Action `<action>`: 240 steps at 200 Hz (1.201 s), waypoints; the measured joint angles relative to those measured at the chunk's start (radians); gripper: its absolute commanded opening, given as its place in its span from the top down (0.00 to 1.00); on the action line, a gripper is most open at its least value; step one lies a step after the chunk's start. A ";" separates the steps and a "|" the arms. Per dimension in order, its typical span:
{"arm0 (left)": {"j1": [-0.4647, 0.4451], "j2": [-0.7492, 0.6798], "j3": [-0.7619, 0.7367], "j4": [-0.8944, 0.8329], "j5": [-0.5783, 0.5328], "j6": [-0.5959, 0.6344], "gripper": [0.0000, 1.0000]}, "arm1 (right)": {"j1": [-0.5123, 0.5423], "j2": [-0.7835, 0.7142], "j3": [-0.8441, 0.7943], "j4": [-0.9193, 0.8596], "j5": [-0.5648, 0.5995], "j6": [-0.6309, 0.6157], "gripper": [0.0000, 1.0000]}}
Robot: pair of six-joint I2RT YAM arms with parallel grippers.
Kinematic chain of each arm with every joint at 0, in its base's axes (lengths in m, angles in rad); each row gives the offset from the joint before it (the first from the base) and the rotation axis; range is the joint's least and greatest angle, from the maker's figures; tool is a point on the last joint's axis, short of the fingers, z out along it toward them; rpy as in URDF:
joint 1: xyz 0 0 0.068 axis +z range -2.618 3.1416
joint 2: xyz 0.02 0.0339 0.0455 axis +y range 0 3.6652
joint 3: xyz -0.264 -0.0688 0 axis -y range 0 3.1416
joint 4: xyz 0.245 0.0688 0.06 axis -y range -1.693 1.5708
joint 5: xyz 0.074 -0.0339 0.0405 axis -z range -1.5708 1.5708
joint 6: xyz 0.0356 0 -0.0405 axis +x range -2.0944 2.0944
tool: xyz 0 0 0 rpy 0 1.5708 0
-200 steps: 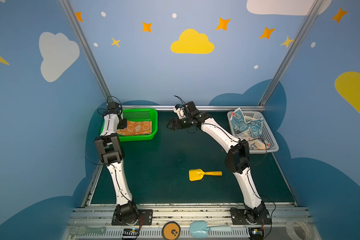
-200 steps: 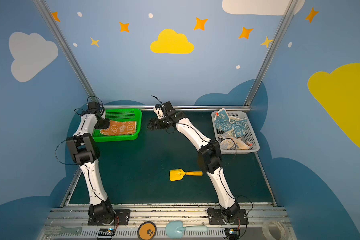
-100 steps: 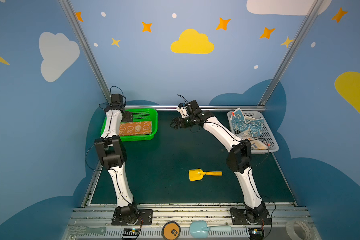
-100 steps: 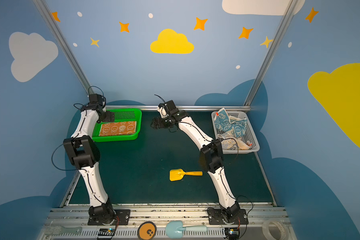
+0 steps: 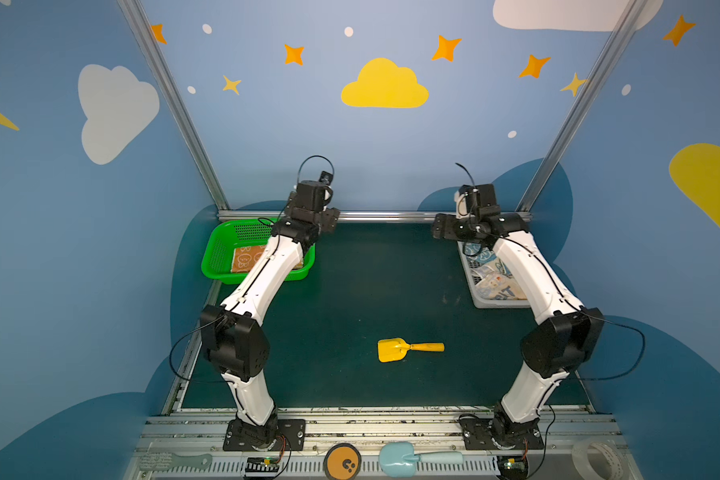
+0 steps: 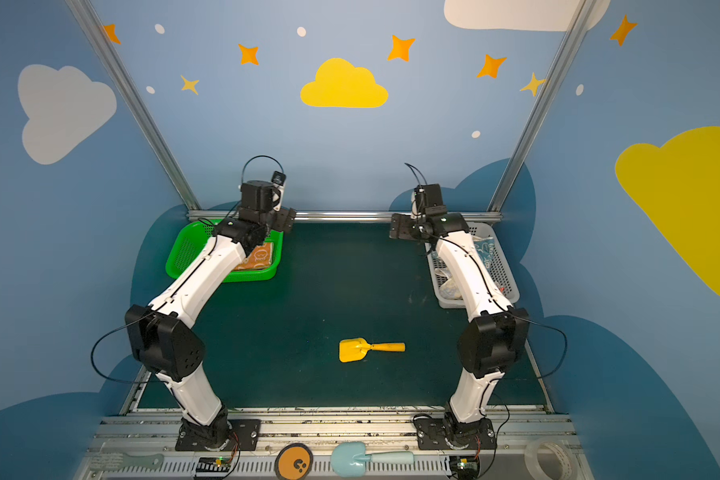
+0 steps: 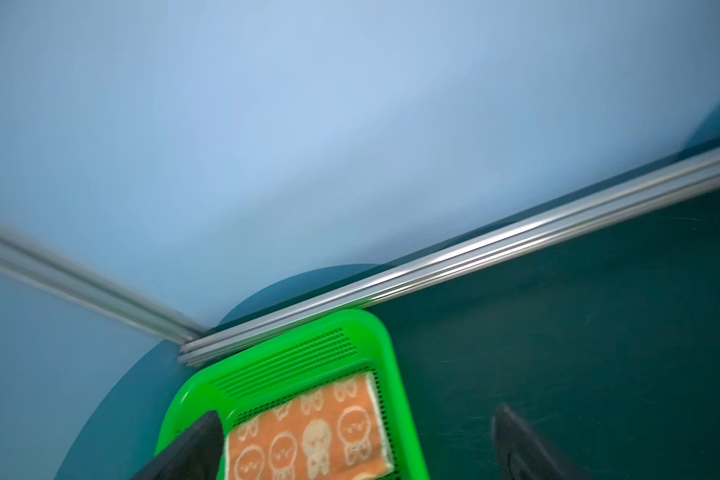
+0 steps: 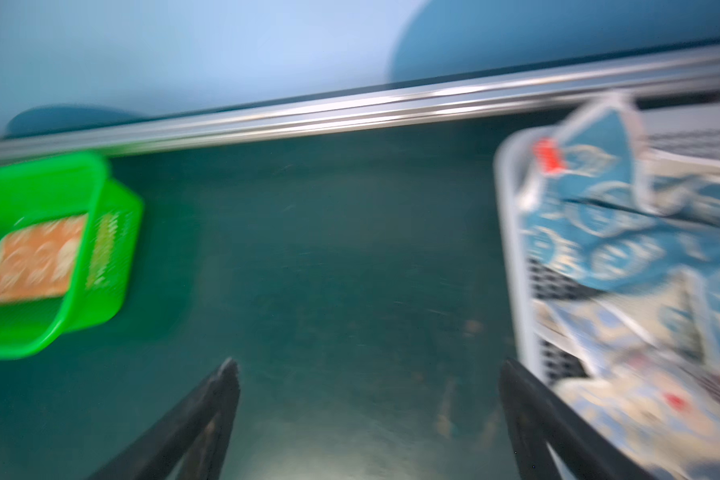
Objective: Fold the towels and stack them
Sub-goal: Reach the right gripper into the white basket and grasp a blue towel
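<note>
The orange towel (image 5: pixel 246 257) (image 6: pixel 260 255) (image 7: pixel 308 436) (image 8: pixel 34 266) with white faces lies folded flat in the green basket (image 5: pixel 221 249) (image 6: pixel 184 253) (image 7: pixel 375 332) at the back left. My left gripper (image 5: pixel 325 221) (image 6: pixel 285 220) (image 7: pixel 357 412) hangs open and empty above that basket's right back corner. A crumpled blue-faced towel (image 5: pixel 481 259) (image 6: pixel 485 249) (image 8: pixel 612 232) and a cream lettered towel (image 5: pixel 501 289) (image 8: pixel 641 399) fill the white basket (image 5: pixel 499 305) (image 6: pixel 512 284) (image 8: pixel 512 232) at the back right. My right gripper (image 5: pixel 443 228) (image 6: pixel 400 228) (image 8: pixel 368 363) is open and empty over the mat, just left of it.
A yellow toy shovel (image 5: pixel 408 348) (image 6: pixel 368 348) lies on the dark green mat, front of centre. The metal rail (image 5: pixel 383 216) and blue wall close the back. A light blue scoop (image 5: pixel 416 459), an orange disc (image 5: pixel 341 461) and a tape roll (image 5: pixel 595 457) sit on the front ledge.
My left gripper opened, let go of the orange towel, rose out of the green basket and moved right. My right gripper swung from the back middle rightward to the white basket.
</note>
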 measured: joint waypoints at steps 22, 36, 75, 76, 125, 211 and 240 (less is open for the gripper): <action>-0.120 0.054 0.030 0.032 -0.011 0.002 0.00 | -0.101 -0.053 -0.116 0.021 0.009 0.043 0.04; -0.188 0.114 0.072 0.054 -0.015 0.002 0.00 | -0.161 -0.070 -0.190 0.043 0.006 0.072 0.04; -0.344 0.303 0.188 0.126 -0.048 0.054 0.00 | -0.299 -0.046 -0.290 0.096 -0.031 0.152 0.04; -0.347 0.307 0.190 0.127 -0.048 0.055 0.00 | -0.301 -0.043 -0.290 0.097 -0.032 0.154 0.04; -0.488 0.530 0.343 0.210 -0.101 0.175 0.00 | -0.418 0.200 -0.147 0.137 -0.243 0.266 0.04; -0.519 0.650 0.512 0.253 -0.102 0.258 0.00 | -0.414 0.531 0.151 0.098 -0.434 0.336 0.09; -0.519 0.705 0.552 0.261 -0.117 0.280 0.00 | -0.409 0.556 0.179 0.097 -0.447 0.353 0.17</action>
